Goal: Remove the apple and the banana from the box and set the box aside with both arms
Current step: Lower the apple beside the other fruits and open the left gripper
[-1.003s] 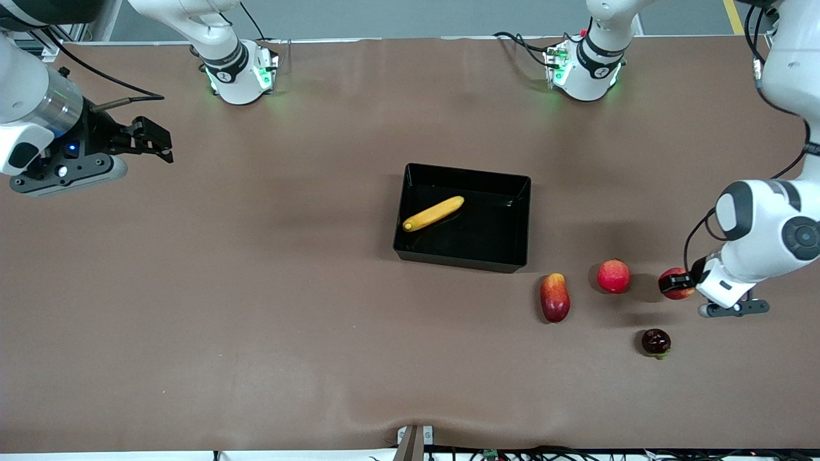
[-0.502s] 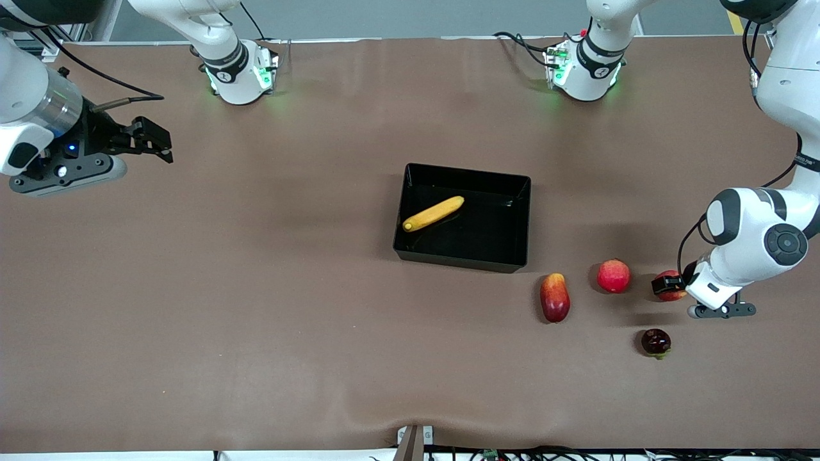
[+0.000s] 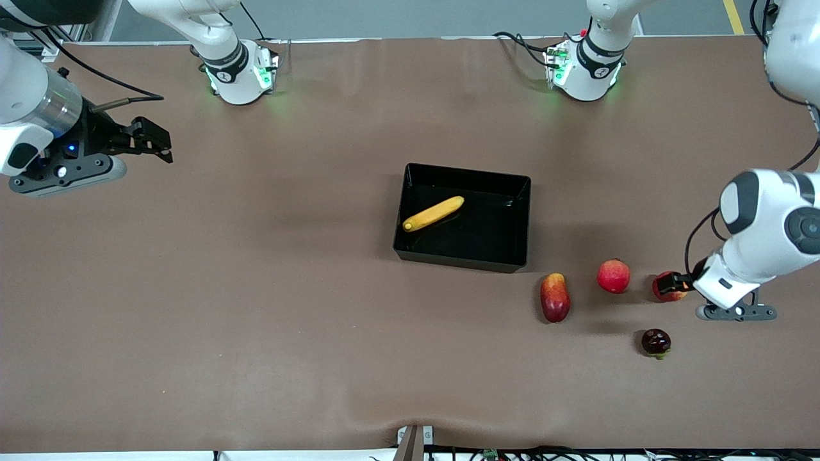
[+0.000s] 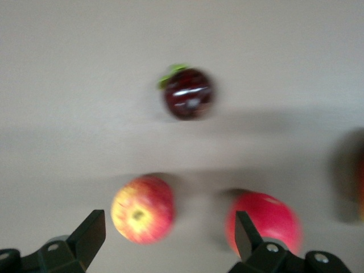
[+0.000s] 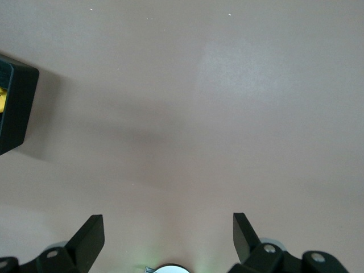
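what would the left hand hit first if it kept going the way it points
Most likely the apple: it lies on the table ahead of the open left hand, slightly off centre between the fingers. The pink-red fruit sits beside it, by the other finger. Depth is hard to judge.

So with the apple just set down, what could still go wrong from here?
The apple lies on the table well below the open left gripper, so a sideways retreat should pass over it. The banana is in the box near a wall, which may crowd a finger. The right gripper waits open.
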Motion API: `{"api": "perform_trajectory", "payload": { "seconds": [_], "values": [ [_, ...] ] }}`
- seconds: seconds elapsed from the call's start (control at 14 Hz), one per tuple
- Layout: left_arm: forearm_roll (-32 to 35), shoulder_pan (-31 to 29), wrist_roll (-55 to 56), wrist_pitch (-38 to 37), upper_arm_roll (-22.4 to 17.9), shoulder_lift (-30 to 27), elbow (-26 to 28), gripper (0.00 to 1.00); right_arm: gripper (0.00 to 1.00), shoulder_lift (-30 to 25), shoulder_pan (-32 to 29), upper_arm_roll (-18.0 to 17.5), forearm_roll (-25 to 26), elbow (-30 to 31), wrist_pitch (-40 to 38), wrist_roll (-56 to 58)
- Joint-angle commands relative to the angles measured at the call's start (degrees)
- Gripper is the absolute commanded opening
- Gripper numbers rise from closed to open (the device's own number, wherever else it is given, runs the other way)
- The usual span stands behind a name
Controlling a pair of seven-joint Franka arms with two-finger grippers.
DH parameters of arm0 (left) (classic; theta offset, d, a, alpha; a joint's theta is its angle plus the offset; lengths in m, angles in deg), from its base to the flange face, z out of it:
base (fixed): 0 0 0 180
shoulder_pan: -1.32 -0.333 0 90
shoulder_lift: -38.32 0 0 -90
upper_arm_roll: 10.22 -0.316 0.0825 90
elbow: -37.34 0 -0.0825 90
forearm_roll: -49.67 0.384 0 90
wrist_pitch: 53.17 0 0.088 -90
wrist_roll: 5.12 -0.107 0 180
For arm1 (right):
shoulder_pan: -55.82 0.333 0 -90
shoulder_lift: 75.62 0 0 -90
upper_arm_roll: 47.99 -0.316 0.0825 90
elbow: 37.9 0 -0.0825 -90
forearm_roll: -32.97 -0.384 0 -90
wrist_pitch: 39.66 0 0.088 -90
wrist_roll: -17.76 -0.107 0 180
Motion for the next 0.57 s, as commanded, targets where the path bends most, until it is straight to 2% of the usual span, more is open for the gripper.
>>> {"api": "perform_trajectory", "payload": {
  "seconds": [0.0, 0.22, 0.29, 0.5],
  "values": [
    [0.2, -0.3, 1.6, -4.3, 6.4, -3.3, 1.6, 1.0, 1.0, -0.2, 0.0, 0.2, -0.1, -0.3, -0.6, -0.1],
    [0.3, 0.6, 1.4, -4.8, 13.9, -2.6, 1.6, 1.0, 1.0, -0.2, -0.2, 0.2, -0.1, -0.2, -0.6, -0.1],
    [0.3, 2.8, 2.1, -4.8, 15.3, -2.1, 1.3, 1.0, 1.0, -0.2, -0.2, 0.2, -0.1, -0.2, -0.6, -0.1],
    [-1.7, 8.7, 9.1, -4.8, 15.3, 0.6, -2.3, 1.0, 1.0, -0.2, -0.2, 0.2, -0.1, -0.2, -0.6, -0.1]
  ]
}}
